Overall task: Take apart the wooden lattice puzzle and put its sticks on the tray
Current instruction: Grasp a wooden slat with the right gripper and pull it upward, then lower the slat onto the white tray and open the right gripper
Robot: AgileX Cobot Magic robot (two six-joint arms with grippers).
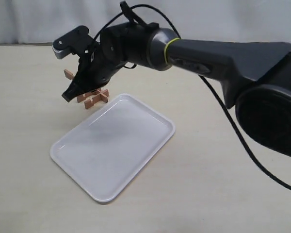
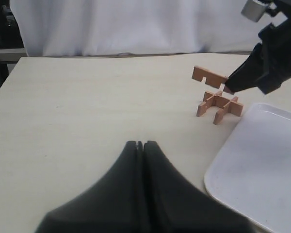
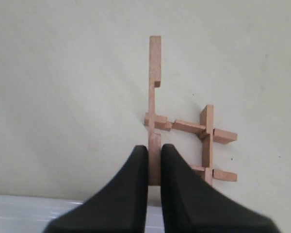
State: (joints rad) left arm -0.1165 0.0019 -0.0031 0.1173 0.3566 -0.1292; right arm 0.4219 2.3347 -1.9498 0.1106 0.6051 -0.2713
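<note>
While my right gripper [image 3: 154, 148] pinched one notched stick [image 3: 155, 73] by its end, held just above the lattice puzzle [image 2: 219, 104], puzzle on the table [image 2: 87, 97] beside the tray [image 1: 111, 145], left gripper [image 2: 140, 143] closed, empty

Matt reddish wooden sticks [image 3: 155, 97], glossy white plastic tray [image 1: 111, 155], smooth matt beige tabletop [image 1: 208, 194]

Reddish-brown sticks [image 2: 208, 74], white tray [image 1: 116, 145], black fingers [image 3: 131, 194], pale beige table [image 1: 34, 194], yellow-green arm ring [image 1: 165, 50].
</note>
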